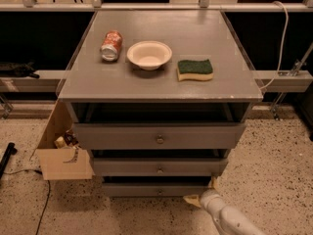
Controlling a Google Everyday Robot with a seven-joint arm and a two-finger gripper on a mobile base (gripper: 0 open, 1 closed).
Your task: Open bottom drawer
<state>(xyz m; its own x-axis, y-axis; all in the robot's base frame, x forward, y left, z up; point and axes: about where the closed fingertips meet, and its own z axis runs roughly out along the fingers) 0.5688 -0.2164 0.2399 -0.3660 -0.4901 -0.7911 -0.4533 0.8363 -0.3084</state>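
**Desk:** Where was the gripper when the shutter fell?

**Photographer:** The gripper sat low over the speckled floor, at the lower right corner of the cabinet. The white arm ran from it out of the bottom edge of the view. It was open.

**Desk:** And the bottom drawer?

**Photographer:** The bottom drawer was the lowest and narrowest-looking of three grey fronts, just left of the gripper, with its small round knob at centre. The gripper was near the drawer's right end, well apart from the knob. Whether it touched the front could not be told.

**Desk:** What else was close by?

**Photographer:** Above came the middle drawer and the top drawer, each with a dark gap over it. An open cardboard box stood against the cabinet's left side, with a thin dark cable on the floor below it. On the tabletop lay a red can on its side, a pale bowl and a green-and-yellow sponge in a row. A white cable hung to the right.
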